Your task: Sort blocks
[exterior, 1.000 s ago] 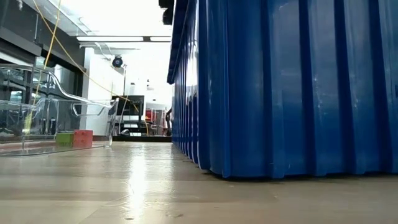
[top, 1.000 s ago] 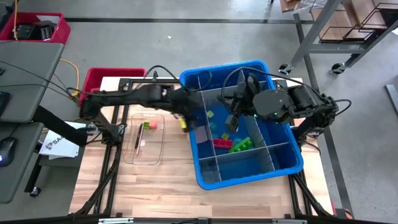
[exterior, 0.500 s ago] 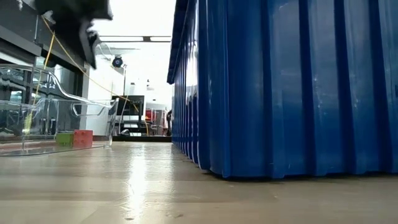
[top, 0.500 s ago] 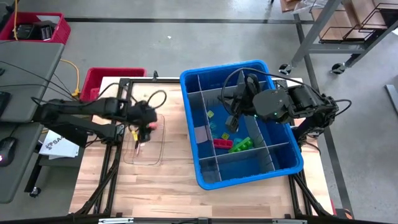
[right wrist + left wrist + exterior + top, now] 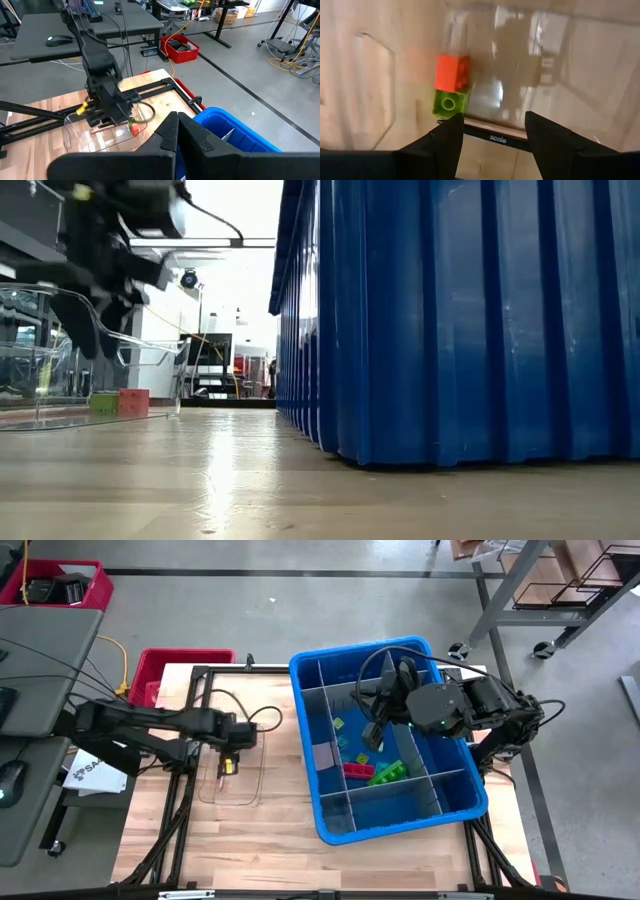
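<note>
The left gripper (image 5: pixel 492 127) hangs open over the clear tray (image 5: pixel 250 785), seemingly reaching down for blocks (image 5: pixel 451 87); the right gripper (image 5: pixel 177 131) waits clenched above the blue bin (image 5: pixel 400 825).

In the low view the tall blue plastic bin (image 5: pixel 460 320) runs off the top and right edges, its contents hidden behind its wall. From above, the left gripper (image 5: pixel 229 752) covers part of the clear plastic tray (image 5: pixel 232 790). The left wrist view is blurred, and its two dark fingers (image 5: pixel 448 140) are cut off at the bottom edge.
</note>
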`<move>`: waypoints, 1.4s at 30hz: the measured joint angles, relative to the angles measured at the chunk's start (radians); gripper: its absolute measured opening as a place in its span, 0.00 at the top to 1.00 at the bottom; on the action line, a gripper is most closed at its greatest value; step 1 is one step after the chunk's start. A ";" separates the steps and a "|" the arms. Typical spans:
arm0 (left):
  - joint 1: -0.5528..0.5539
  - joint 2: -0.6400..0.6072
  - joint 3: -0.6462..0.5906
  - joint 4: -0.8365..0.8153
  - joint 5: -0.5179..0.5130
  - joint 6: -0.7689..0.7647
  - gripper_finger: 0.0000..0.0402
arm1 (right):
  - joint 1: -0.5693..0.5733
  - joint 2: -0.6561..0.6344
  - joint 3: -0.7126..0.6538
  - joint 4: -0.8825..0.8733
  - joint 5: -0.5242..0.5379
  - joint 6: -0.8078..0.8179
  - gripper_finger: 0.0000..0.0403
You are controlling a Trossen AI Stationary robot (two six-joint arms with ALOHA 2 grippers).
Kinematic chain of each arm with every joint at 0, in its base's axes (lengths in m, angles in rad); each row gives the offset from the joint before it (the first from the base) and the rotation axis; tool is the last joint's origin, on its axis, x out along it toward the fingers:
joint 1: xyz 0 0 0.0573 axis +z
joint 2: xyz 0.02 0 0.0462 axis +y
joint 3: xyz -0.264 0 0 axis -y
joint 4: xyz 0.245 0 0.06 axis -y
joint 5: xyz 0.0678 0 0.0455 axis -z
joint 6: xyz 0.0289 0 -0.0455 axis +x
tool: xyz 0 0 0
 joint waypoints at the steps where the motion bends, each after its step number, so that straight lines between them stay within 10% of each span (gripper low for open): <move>1: 0.012 0.030 0.000 0.001 0.014 -0.001 0.48 | 0.000 0.000 0.000 0.000 0.002 0.000 1.00; 9: 0.098 0.268 0.039 0.003 0.062 -0.239 0.48 | -0.001 0.000 0.000 0.000 0.007 0.002 1.00; 23: 0.123 0.310 -0.018 0.079 -0.050 -0.100 0.49 | -0.023 0.000 0.000 0.003 0.006 0.037 1.00; 31: 0.128 0.334 -0.010 0.084 0.004 -0.068 0.95 | -0.039 0.000 0.000 0.030 0.005 0.048 1.00; 42: 0.103 0.102 0.203 -0.161 0.144 -0.031 1.00 | -0.039 0.000 0.000 0.044 0.003 0.048 1.00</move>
